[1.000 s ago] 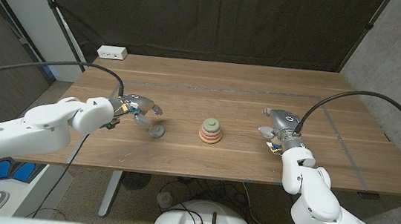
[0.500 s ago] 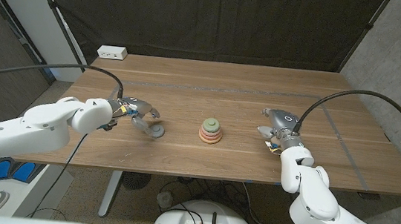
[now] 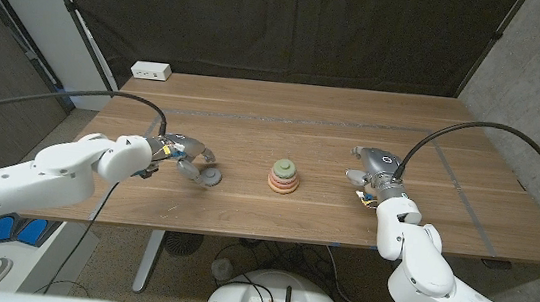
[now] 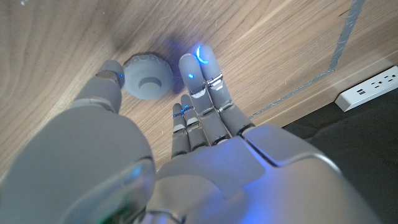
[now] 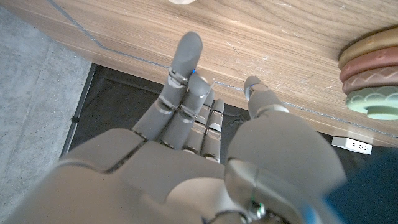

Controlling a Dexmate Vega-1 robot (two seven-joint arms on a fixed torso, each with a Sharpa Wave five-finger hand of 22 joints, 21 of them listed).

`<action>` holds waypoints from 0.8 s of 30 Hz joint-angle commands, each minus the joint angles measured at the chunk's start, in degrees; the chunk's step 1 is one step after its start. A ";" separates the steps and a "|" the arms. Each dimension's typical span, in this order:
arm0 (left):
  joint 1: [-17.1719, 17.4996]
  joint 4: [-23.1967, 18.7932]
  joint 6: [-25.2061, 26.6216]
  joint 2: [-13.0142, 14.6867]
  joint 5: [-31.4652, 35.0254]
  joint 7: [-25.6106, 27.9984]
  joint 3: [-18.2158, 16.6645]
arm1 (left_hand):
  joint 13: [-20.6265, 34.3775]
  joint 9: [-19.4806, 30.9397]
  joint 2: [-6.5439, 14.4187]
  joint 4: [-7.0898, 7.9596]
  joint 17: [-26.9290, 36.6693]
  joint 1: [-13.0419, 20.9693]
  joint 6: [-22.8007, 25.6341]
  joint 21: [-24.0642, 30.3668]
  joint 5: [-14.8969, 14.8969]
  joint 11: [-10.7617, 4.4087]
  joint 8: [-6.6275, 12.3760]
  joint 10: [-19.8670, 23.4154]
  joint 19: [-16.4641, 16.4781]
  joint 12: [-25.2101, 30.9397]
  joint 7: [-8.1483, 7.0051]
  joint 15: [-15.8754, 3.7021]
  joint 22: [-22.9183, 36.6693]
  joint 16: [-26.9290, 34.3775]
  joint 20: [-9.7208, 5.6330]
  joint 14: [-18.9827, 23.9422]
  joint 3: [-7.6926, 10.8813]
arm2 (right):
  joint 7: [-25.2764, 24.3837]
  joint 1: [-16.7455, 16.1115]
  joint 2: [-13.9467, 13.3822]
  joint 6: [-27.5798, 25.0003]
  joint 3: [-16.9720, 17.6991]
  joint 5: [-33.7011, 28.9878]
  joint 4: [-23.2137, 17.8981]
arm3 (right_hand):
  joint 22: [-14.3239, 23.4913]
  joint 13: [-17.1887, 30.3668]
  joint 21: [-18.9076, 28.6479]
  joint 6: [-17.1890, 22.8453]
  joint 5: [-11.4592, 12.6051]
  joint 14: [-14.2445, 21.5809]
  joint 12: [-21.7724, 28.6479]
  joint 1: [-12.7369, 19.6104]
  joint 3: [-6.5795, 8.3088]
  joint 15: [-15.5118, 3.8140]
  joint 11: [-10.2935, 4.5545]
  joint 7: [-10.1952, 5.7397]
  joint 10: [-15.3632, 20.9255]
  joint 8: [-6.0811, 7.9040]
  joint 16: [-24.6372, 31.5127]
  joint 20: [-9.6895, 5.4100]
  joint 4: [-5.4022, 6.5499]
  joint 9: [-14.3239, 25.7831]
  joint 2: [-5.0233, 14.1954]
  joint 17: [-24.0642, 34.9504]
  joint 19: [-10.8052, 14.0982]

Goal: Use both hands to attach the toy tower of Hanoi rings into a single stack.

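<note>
A stack of rings (image 3: 283, 177), green on top with pink and orange below, stands at the table's middle; its edge (image 5: 375, 74) also appears in the right wrist view. A loose grey ring (image 3: 209, 176) lies flat on the wood to its left. My left hand (image 3: 185, 153) reaches over that grey ring (image 4: 148, 77), the thumb (image 4: 107, 85) at its rim and the fingers (image 4: 202, 71) spread past its other side; the ring still lies on the table. My right hand (image 3: 372, 172) hovers to the right of the stack, fingers (image 5: 183, 62) apart and holding nothing.
A white power strip (image 3: 151, 71) lies at the table's far left edge, also seen as the power strip (image 4: 370, 90) in the left wrist view. A grey tape line (image 3: 465, 207) crosses the right part of the table. A small pale object (image 5: 181, 1) sits beyond my right fingers.
My left hand has sunk a little, closer around the grey ring. The ring, the stack and my right hand stay where they were.
</note>
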 commanded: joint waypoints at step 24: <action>1.51 3.38 -3.78 -2.76 3.01 5.81 0.70 | -0.35 -0.01 0.16 -0.25 -0.45 2.72 2.14 0.24 -0.30 -1.34 1.29 2.01 0.98 1.13 -0.84 -6.38 0.26 0.72 -5.51 1.22 -0.03 | 1.27 1.20 -0.24 -1.62 -1.37 -0.73 -0.62 | 0.16 0.28 -0.08 0.82 0.59 0.02 0.54 -1.38 0.44 -1.41 -0.06 0.12 1.26 -0.07 -0.19 -2.24 -0.17 -0.01 0.34 0.51 -0.39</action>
